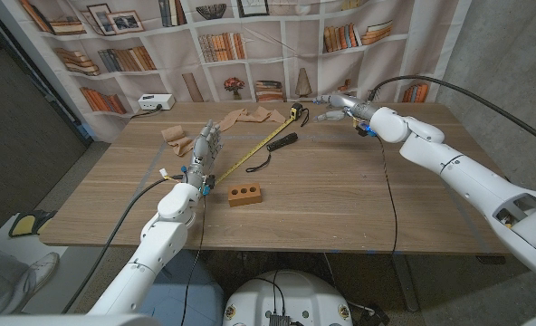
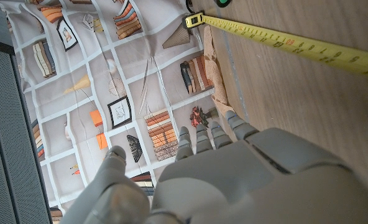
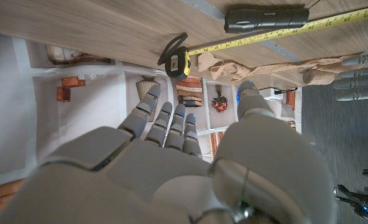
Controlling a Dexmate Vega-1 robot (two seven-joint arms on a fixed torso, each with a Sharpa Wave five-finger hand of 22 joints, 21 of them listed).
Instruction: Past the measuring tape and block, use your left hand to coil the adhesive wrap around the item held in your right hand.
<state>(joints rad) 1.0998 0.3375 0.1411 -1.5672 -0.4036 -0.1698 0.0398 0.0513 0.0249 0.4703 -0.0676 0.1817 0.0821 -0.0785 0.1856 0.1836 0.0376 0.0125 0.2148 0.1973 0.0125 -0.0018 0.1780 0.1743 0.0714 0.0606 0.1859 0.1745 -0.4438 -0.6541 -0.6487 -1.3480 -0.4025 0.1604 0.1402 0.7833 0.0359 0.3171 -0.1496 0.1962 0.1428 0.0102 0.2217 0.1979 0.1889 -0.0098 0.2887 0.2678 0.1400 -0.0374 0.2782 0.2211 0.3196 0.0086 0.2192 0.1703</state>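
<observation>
Wooden table (image 1: 340,199) carries a yellow measuring tape (image 1: 254,150) stretched diagonally, tan adhesive wrap (image 1: 241,117) trailing along the far edge, and a brown block (image 1: 244,194) nearer. Left hand (image 1: 205,148) hovers beside the wrap, fingers spread, holding nothing. Right hand (image 1: 333,101) at the far right is likewise open and empty.

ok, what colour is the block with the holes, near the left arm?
Reddish-brown, brick-like, the block shows three dark holes in its top face. Clearest in the head view.
</observation>
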